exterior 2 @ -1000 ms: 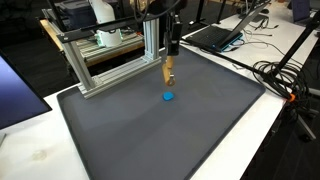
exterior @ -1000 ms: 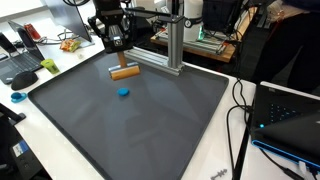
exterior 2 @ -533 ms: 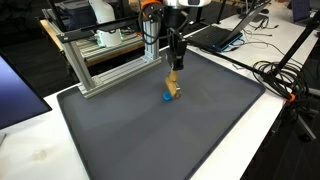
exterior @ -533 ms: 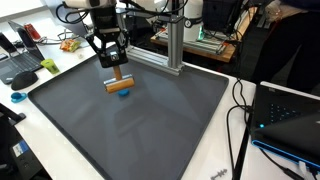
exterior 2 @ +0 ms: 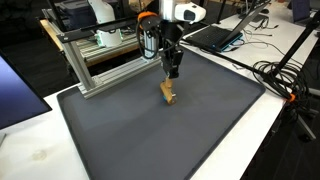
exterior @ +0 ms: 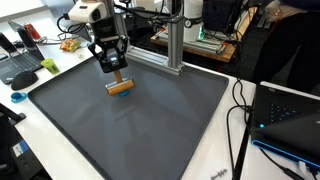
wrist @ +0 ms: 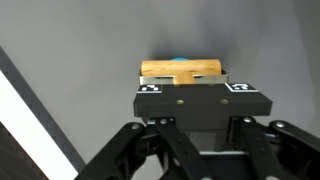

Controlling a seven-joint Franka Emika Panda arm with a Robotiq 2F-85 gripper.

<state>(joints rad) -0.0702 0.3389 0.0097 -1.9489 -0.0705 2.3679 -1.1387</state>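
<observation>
Gripper (exterior: 113, 70) clamped on a wooden roller (exterior: 120, 87), low over the grey mat (exterior: 150, 130).
Jaws narrow, with the roller's handle held between the fingertips and the roller crosswise below. In the wrist view a blue piece (wrist: 180, 59) peeks out just beyond it. The roller is toward the mat's edge along the aluminium frame (exterior: 173, 40), well apart from the opposite edge. Contact with the mat is unclear.

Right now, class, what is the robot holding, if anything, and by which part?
A tan wooden roller. The fingers grip its handle, above the rolling cylinder. The exact contact is hidden. A blue object peeks out behind the roller.
</observation>
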